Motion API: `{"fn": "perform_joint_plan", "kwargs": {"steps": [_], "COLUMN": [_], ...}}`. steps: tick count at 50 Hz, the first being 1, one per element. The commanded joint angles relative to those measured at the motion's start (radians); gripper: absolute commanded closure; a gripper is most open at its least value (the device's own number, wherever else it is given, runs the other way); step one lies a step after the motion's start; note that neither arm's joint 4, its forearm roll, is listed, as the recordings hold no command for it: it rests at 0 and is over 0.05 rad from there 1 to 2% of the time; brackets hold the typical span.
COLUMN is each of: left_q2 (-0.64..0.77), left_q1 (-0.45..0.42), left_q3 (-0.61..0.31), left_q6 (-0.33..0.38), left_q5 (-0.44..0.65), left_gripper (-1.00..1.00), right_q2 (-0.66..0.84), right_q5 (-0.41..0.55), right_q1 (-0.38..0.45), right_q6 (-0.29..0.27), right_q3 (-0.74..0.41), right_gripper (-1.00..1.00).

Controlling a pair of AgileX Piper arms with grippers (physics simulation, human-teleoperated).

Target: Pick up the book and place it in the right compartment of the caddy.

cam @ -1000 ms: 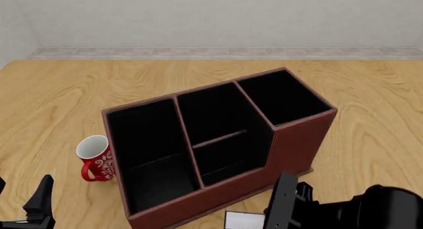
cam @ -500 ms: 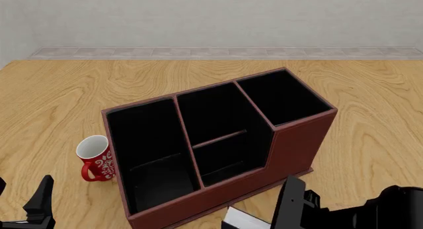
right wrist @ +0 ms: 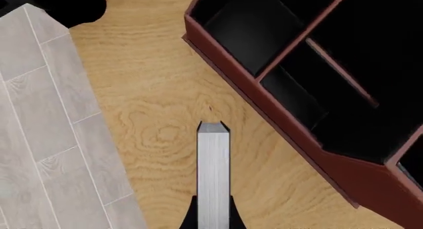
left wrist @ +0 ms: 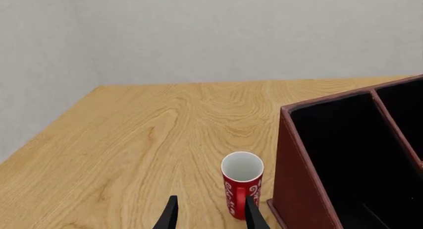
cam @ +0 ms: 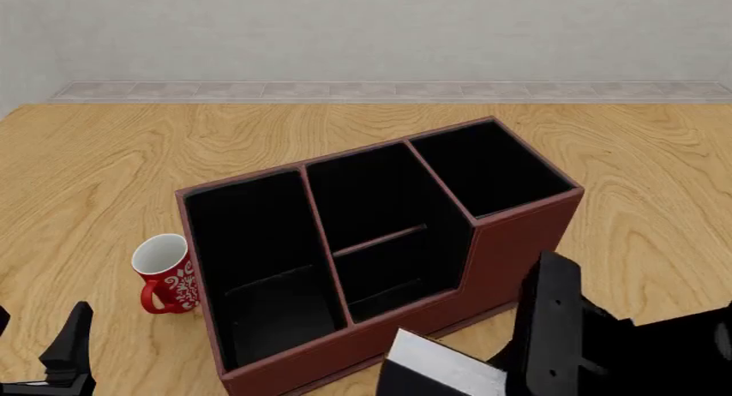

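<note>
Red mug (left wrist: 242, 189) stands just beside the caddy (left wrist: 300, 189), beyond the left gripper (left wrist: 208, 213), fingers apart and empty. Front view: the book (cam: 441, 372) hangs tilted before the caddy's near wall. Right wrist view: right gripper (right wrist: 213, 214) clamps the book, white edge showing, above bare table (right wrist: 158, 115)

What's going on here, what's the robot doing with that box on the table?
The right gripper is shut on the book, holding it on edge, white page edge showing, just in front of the caddy. The book is not yet in the right compartment, which shows only its black lining. The left gripper hangs open and idle near the red mug, which stands on the table beside the caddy's long section.
</note>
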Motion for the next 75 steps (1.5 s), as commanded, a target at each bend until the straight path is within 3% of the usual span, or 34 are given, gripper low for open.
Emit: {"fn": "perform_joint_plan", "kwargs": {"steps": [1,7,11,17,27,38,62,68,75], "left_q2": [0.0,0.0,0.0,0.0,0.0,0.0,0.0,0.0,0.0], "left_q1": [-0.005,-0.007,-0.011,-0.015,-0.012,-0.014,-0.001,-0.014,-0.009], "left_q3": [0.0,0.0,-0.001,-0.001,-0.007,-0.002,-0.002,0.0,-0.001], "left_q6": [0.003,0.001,0.001,0.013,0.012,0.017,0.007,0.009,0.002], "left_q5": [-0.007,-0.011,-0.015,-0.011,-0.016,-0.016,-0.018,-0.021,-0.022], "left_gripper": [-1.0,-1.0,-1.0,-1.0,-1.0,-1.0,-1.0,-1.0,-1.0], "right_q2": [-0.008,0.009,0.015,0.043,0.089,0.104,0.165,0.187,0.214], "right_q5": [0.16,0.164,0.164,0.164,0.164,0.164,0.164,0.164,0.164], "right_q1": [-0.003,-0.001,-0.05,-0.081,-0.121,-0.218,-0.33,-0.377,-0.411], "right_q6": [-0.018,-0.024,-0.08,-0.12,-0.17,-0.229,-0.297,-0.259,-0.268], "right_q3": [-0.207,-0.259,-0.3,-0.359,-0.444,-0.53,-0.686,-0.736,-0.761], "right_gripper": [1.0,1.0,1.0,1.0,1.0,1.0,1.0,1.0,1.0]}}
